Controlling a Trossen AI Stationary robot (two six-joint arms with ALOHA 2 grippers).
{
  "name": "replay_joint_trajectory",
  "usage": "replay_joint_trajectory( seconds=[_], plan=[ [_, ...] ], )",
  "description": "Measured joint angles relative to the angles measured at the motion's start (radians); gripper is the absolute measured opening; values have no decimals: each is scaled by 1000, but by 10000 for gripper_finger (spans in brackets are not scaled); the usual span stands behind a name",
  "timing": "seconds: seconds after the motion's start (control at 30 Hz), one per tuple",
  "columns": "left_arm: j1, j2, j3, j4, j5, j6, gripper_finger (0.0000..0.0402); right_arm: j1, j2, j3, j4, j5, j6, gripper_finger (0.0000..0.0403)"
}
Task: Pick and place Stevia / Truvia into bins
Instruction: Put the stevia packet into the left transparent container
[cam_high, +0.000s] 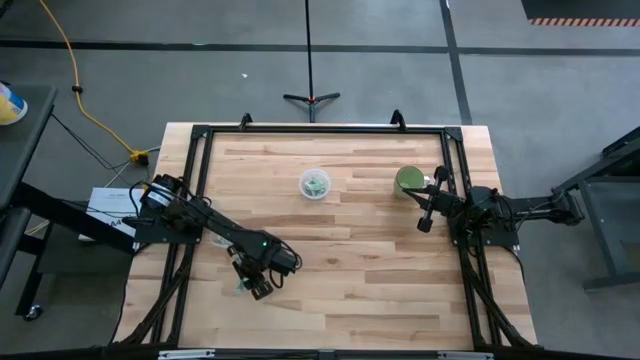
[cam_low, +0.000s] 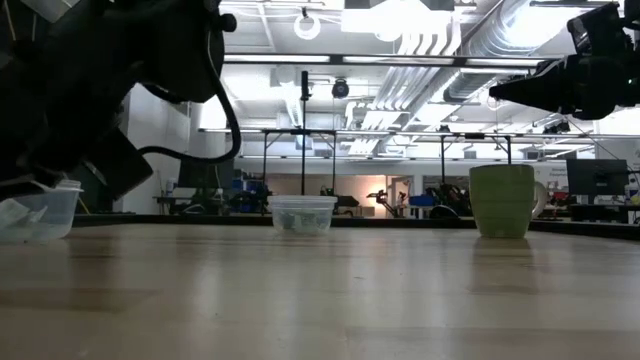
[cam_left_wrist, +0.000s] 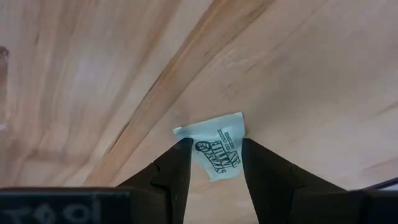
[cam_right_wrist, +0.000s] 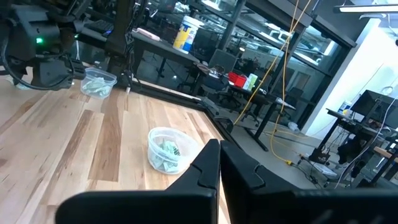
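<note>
My left gripper (cam_high: 256, 287) is at the table's near left, beside a clear cup (cam_high: 240, 287) that also shows in the low view (cam_low: 38, 214) and in the right wrist view (cam_right_wrist: 98, 82). It is part open around a green-and-white sachet (cam_left_wrist: 216, 152). A second clear cup (cam_high: 315, 184) stands on its base at the far middle with several sachets inside (cam_right_wrist: 166, 152). My right gripper (cam_high: 425, 222) hovers shut (cam_right_wrist: 219, 163) at the table's right, touching nothing, near a solid green cup (cam_high: 410, 182). My left gripper has the sachet between its two open fingers (cam_left_wrist: 177, 165), which lie at its two opposite side edges near one end (cam_left_wrist: 231, 167). The fingers point down at the table from above. The sachet's other end (cam_left_wrist: 211, 127) sticks out past the fingertips. Whether it touches the wood, I cannot tell.
The green cup (cam_low: 503, 200) stands at the far right. A black frame rail (cam_high: 320, 130) runs round the table's far and side edges. Bare wood (cam_high: 360, 270) lies between the two arms and toward the near edge.
</note>
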Motion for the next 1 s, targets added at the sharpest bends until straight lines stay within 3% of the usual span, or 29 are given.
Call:
replay_joint_trajectory(
  seconds=[0.2,0.47,0.63,0.73,1.0],
  plan=[
    [1,-1,-19,28,1,23,154,0,0,0,0,0,0,6],
    [-1,3,-20,45,24,81,21,0,0,0,0,0,0,2],
    [-1,3,-21,45,29,155,36,0,0,0,0,0,0,2],
    [-1,8,2,4,35,196,19,0,0,0,0,0,0,1],
    [5,12,179,-367,-64,237,21,0,0,0,0,-1,0,1]
  ],
)
